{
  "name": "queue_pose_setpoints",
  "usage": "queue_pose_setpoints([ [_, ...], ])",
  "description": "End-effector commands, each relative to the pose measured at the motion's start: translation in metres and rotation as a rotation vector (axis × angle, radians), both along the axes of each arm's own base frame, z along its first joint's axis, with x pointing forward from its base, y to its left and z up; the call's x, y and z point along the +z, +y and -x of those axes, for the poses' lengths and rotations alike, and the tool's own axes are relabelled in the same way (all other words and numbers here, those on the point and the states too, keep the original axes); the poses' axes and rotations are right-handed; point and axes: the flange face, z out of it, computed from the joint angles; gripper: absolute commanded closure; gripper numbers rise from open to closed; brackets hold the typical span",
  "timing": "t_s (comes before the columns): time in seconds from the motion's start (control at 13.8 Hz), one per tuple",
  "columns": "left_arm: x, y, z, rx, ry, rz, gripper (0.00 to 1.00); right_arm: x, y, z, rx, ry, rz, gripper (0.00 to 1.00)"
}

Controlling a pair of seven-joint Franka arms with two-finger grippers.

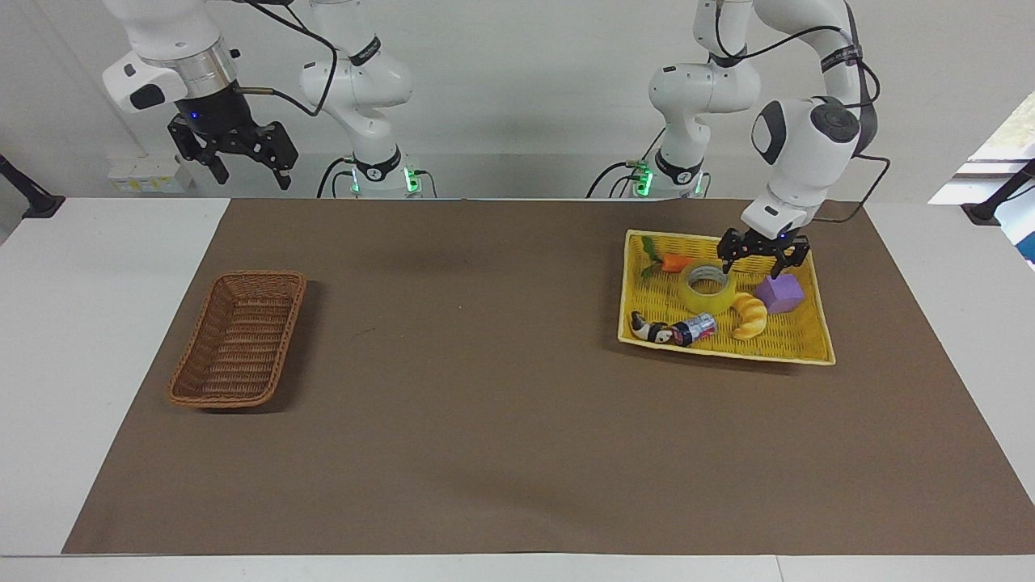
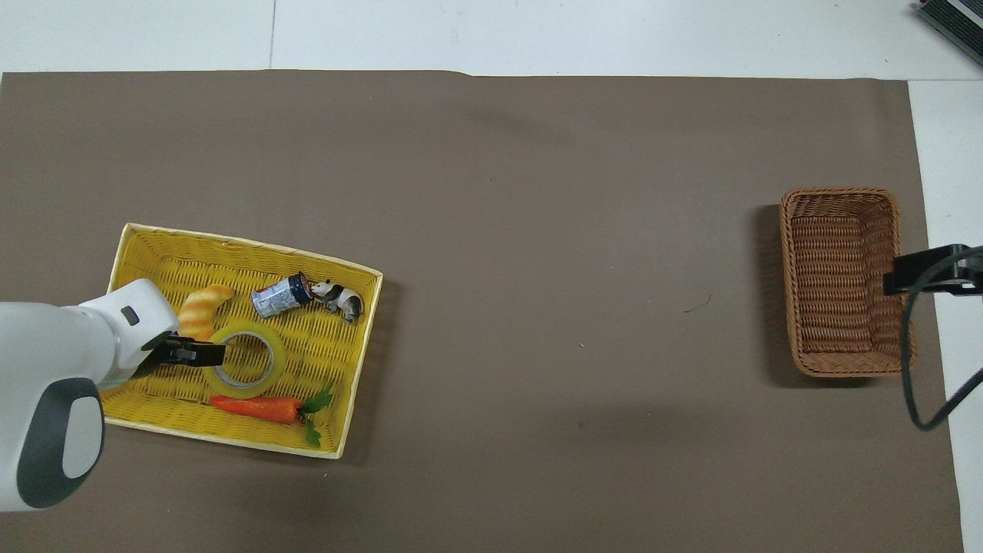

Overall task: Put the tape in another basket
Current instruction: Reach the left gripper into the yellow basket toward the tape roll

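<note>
So the tape (image 1: 708, 288) was lying flat in the yellow tray (image 1: 808, 343) at the left arm's end of the table, roughly mid-tray; carrot (image 1: 675, 262) tight beside it on the robots' side, croissant (image 1: 750, 314) touching it on the side away from them, purple block (image 1: 780, 293) just beside that toward the tray's outer edge; a small can (image 1: 697, 327) and a little figure (image 1: 651, 331) lay along the tray's rim farthest from the robots; pretty crowded in there, not much slack around the roll.

Left gripper (image 1: 763, 257) hung low over the tray between the tape and the block, jaws apart, nothing in them; from overhead its fingertips (image 2: 201, 353) covered the edge of the roll, but from the facing view I couldn't tell if it was touching.

The basket (image 1: 240, 338) sat way over at the right arm's end, near the mat's (image 1: 485, 420) edge, nothing in it; between tray and basket was a big stretch of bare mat, loads of room.

Right gripper (image 1: 234, 149) waited up high at its own end, fingers apart, holding nothing; in the overhead view it overlapped the basket's outer rim.
</note>
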Motion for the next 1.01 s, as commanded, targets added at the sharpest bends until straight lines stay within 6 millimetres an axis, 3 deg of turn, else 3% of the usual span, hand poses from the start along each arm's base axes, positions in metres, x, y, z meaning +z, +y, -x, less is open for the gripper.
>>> queue_pose_setpoints([
  [0.0, -0.027, -0.007, 0.02, 0.009, -0.042, 0.006, 0.02, -0.001, -0.002, 0.008, 0.016, 0.001, -0.009, 0.0],
  [0.07, -0.034, -0.008, 0.023, 0.005, -0.044, 0.005, 0.16, -0.001, -0.003, 0.008, 0.014, 0.001, -0.009, 0.0],
  [0.29, -0.048, -0.008, 0.022, 0.002, -0.016, 0.002, 0.99, -0.001, -0.003, 0.008, 0.014, 0.001, -0.009, 0.0],
  [0.51, -0.049, -0.007, 0.02, 0.002, 0.013, -0.002, 1.0, -0.001, -0.004, 0.008, 0.013, 0.001, -0.009, 0.0],
  [0.65, -0.039, -0.008, 0.002, 0.006, 0.004, -0.002, 1.0, -0.001, -0.004, 0.008, 0.011, 0.001, -0.009, 0.0],
  [0.94, 0.025, 0.001, -0.029, 0.017, 0.034, -0.005, 1.0, 0.003, -0.007, 0.009, 0.008, 0.001, -0.012, 0.0],
])
